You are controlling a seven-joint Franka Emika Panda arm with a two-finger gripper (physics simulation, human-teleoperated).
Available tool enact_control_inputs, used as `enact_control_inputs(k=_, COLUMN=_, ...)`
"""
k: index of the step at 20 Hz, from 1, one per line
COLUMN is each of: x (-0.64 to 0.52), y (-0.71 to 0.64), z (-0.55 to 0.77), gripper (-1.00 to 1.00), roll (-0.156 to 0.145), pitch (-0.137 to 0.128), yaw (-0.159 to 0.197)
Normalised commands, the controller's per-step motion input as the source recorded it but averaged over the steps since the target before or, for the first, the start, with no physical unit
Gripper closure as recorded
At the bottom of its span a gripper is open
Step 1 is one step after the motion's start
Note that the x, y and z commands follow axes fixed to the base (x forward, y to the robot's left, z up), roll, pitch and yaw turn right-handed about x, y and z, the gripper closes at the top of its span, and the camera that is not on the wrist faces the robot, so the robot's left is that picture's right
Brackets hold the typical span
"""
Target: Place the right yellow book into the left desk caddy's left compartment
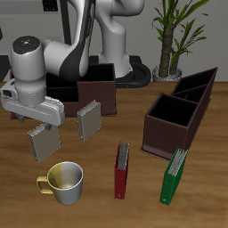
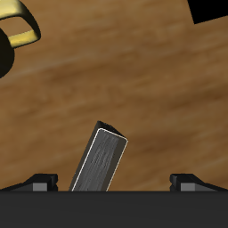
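The right yellow book [image 1: 43, 142], tan-grey and speckled, stands on edge and slightly tilted on the table. My gripper [image 1: 42, 123] hangs directly over its top. In the wrist view the book [image 2: 100, 162] rises between my two fingertips [image 2: 39, 183], which stand wide apart; the gripper [image 2: 114, 183] is open and not touching it. The other alike book [image 1: 89, 120] stands beside the low organiser. The left desk caddy [image 1: 157, 134], dark brown with sloping walls, stands across the table; its left compartment [image 1: 198, 87] is at the taller, farther end.
A wide low brown organiser [image 1: 93, 92] stands behind the books. A yellow-handled metal mug [image 1: 62, 181] sits near the front edge, and also shows in the wrist view [image 2: 18, 27]. A red-spined book [image 1: 122, 169] and a green book [image 1: 174, 175] stand before the caddy.
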Motion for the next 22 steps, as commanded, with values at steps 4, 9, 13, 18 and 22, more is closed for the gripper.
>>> enact_control_inputs(k=4, x=0.1, y=0.05, z=-0.22, gripper=-1.0, roll=-0.005, pitch=0.018, yaw=-0.037)
enact_control_inputs(k=9, x=0.12, y=0.1, z=-0.26, gripper=-1.0, roll=0.003, pitch=0.034, yaw=-0.016)
enact_control_inputs(k=13, x=0.01, y=0.02, z=-0.14, gripper=1.0, roll=-0.003, pitch=0.006, yaw=-0.016)
enact_control_inputs(k=18, x=-0.05, y=-0.06, z=0.0, gripper=1.0, roll=-0.006, pitch=0.004, yaw=-0.016)
enact_control_inputs(k=22, x=-0.03, y=-0.01, z=0.19, gripper=1.0, roll=-0.019, pitch=-0.01, yaw=-0.019)
